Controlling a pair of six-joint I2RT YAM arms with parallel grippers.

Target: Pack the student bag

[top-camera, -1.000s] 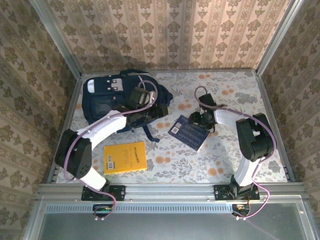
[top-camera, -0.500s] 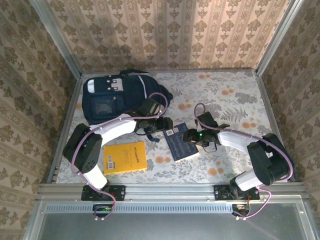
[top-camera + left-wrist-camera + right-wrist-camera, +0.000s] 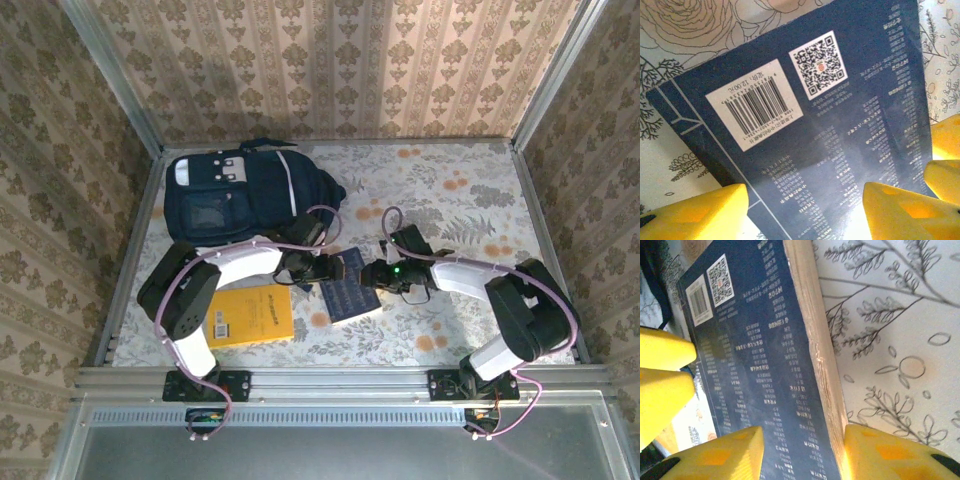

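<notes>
At the back left of the surface, the student bag lies flat, well apart from both books, so packing seems barely begun. Near the middle, the right tool is open at the blue book's page edge. The left tool hangs spread over the cover. The yellow book waits untouched. Flowered cloth covers the surface, and patterned wallpaper lines the walls.

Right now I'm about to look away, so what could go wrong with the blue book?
1. The right claw straddles only the page edge of the book, so it may slip or fan open.
2. The left claw hovers open over the same cover, close to the other's fingers; they could knock together.
3. The bag lies apart, so a weak hold might fail on the way.
</notes>
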